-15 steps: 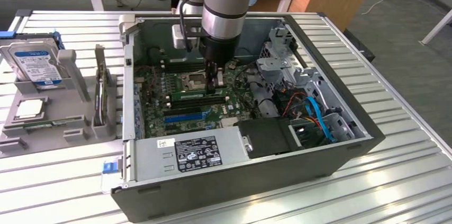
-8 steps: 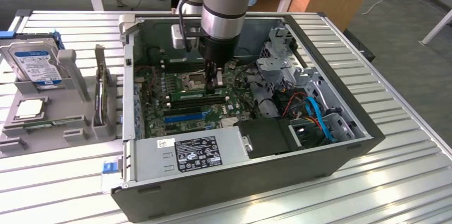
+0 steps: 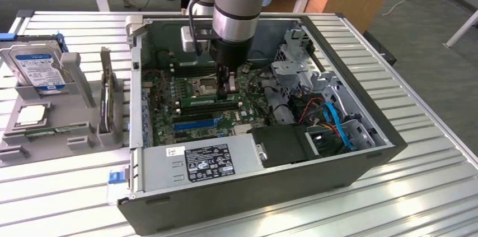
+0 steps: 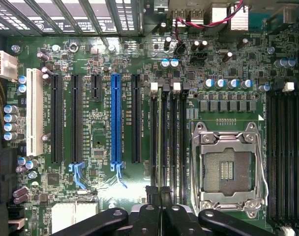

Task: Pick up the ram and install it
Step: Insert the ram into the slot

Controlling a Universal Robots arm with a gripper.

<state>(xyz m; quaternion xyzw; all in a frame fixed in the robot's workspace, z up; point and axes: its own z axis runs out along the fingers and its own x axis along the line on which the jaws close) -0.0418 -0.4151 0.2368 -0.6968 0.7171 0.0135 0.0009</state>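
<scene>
Ram (image 3: 200,101) lies along a memory slot near the processor socket (image 3: 205,86) inside the open case (image 3: 247,203). In the exterior view your pincer (image 3: 228,90) stands at the ram's end toward that view's right, fingers pressed together, pinching nothing visible. You are, I judge, at the seating step, which calls for a straight, even push down. In the wrist view the ram (image 4: 162,137) shows edge-on in its slot, ending at the pincer (image 4: 162,195); whether it is latched, or the tips touch it, is hidden.

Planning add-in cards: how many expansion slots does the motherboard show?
6, side by side: a white slot, two long black slots, a short black slot, a blue slot, another long black slot.
</scene>
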